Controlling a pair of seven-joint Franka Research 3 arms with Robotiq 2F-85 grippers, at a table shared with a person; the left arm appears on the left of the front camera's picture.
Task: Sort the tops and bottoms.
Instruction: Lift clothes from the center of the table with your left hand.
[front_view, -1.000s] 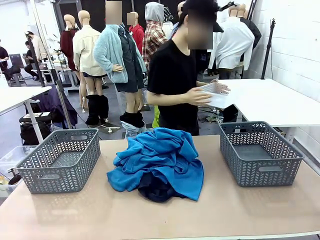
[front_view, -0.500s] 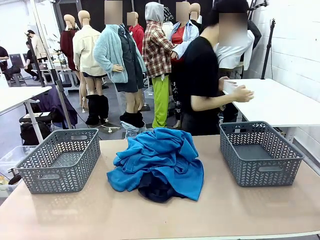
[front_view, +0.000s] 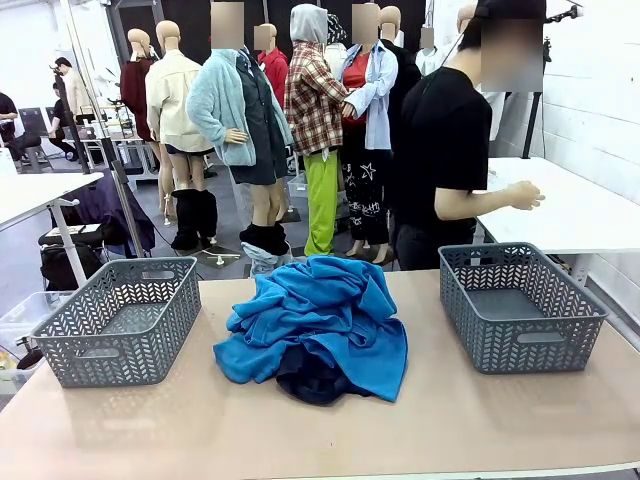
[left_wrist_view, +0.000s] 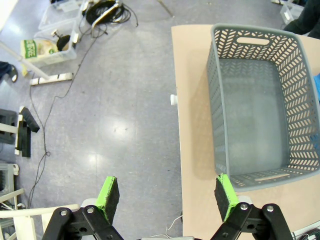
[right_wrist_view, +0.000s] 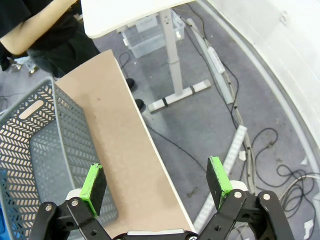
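A heap of bright blue tops (front_view: 320, 315) lies in the middle of the tan table (front_view: 300, 430). A very dark navy garment, the bottoms (front_view: 312, 385), pokes out from under the heap's front edge. My left gripper (left_wrist_view: 165, 196) is open with nothing between its green pads, hanging over the floor beside the table's left end and a grey basket (left_wrist_view: 260, 105). My right gripper (right_wrist_view: 156, 184) is open and holds nothing, above the table's right edge next to the other grey basket (right_wrist_view: 35, 160).
An empty grey basket (front_view: 120, 318) stands left of the heap and another (front_view: 520, 303) stands right of it. A person in a black t-shirt (front_view: 455, 170) stands behind the table, turned toward a white table (front_view: 560, 200). Cables and bins lie on the floor.
The person has moved right along the far side and turned toward the white table. The clothes heap and both baskets have not moved.
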